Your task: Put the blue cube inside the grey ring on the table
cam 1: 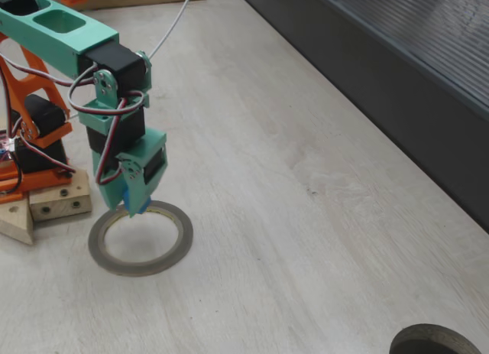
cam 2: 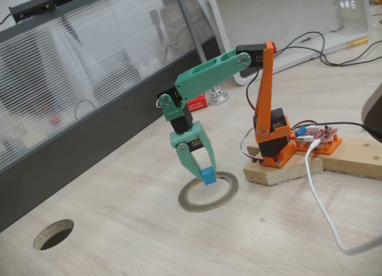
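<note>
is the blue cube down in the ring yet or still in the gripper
Still in the gripper: the blue cube sits pinched between its fingers over the grey ring. Whether it touches the table, cannot tell.

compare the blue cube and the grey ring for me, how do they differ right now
The blue cube is bright sky blue and solid; the grey ring is dull grey-brown with a yellowish inner edge and a wide open middle.
The cube is far smaller than the ring's opening.
The cube is pinched in the gripper, raised above the ring's far side, while the ring lies flat on the table.
Both look matte.
</note>
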Robot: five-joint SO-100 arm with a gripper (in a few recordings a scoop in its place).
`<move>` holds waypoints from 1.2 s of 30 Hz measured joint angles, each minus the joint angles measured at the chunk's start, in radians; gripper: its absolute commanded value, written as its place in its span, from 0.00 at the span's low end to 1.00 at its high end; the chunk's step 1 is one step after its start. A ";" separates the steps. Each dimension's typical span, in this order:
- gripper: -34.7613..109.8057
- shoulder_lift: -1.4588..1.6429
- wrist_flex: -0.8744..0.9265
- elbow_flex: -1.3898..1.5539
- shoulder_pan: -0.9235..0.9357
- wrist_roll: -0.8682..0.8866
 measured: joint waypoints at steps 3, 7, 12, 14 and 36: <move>0.26 0.000 -0.034 0.000 0.000 0.000; 0.26 0.000 -0.040 0.018 0.000 0.000; 0.26 0.000 -0.044 0.081 0.000 0.000; 0.26 0.000 -0.044 0.086 0.000 0.000; 0.26 0.000 -0.149 0.132 0.000 0.000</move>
